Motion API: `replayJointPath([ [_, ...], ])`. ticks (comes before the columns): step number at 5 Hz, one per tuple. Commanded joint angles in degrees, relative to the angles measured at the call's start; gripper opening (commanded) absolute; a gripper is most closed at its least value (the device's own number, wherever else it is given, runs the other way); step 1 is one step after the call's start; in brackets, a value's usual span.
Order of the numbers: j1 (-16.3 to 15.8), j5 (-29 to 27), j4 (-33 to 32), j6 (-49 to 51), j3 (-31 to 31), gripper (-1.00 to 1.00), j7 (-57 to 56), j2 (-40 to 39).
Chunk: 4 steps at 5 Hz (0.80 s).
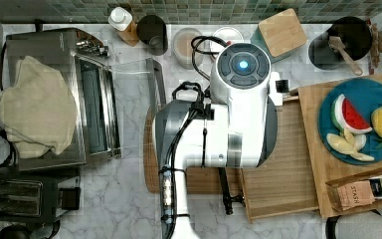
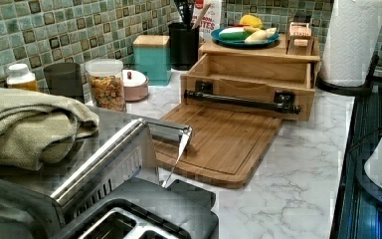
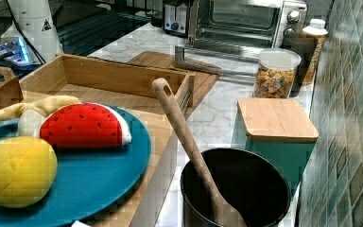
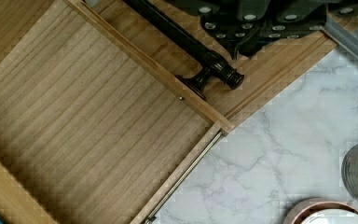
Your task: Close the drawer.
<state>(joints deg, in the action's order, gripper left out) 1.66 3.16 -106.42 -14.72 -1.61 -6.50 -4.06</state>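
Across the centre of the left view, the drawer (image 2: pixel 251 74) stands pulled well out of its wooden box (image 2: pixel 258 51), its front panel reaching over the far edge of the cutting board (image 2: pixel 219 142) that lies on the marble counter (image 2: pixel 298 164). A black bar handle (image 2: pixel 241 101) runs along that front panel. On top of the box sits a blue plate (image 2: pixel 243 37) with toy fruit.

At the middle right of the top view, the drawer's lined floor (image 1: pixel 283 164) shows between the robot arm (image 1: pixel 219 124) and the box top, so a good stretch of travel is open. Its rim fills the left half of the right view, and the tray looks bare inside.

Along the upper edge of the wrist view the gripper (image 4: pixel 261 18) hangs dark above the handle, near one of the handle's end posts (image 4: pixel 209 77). Its fingers are pressed together, and it does not touch the bar.

As I judge it, nothing of the closing is done yet: the drawer is about as open as it goes. What is left is the whole push, with the front panel driven back until it sits flush with the box. The board under the front edge is flat and should not block the slide.
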Motion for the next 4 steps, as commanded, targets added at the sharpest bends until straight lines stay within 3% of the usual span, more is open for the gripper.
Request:
replayJointPath([
  [1, 0.0, 0.4, -0.3, -0.6, 0.0, -1.00, 0.0, 0.0],
  [4, -2.3, -3.2, -15.3, -14.6, 2.8, -1.00, -14.7, 7.1],
])
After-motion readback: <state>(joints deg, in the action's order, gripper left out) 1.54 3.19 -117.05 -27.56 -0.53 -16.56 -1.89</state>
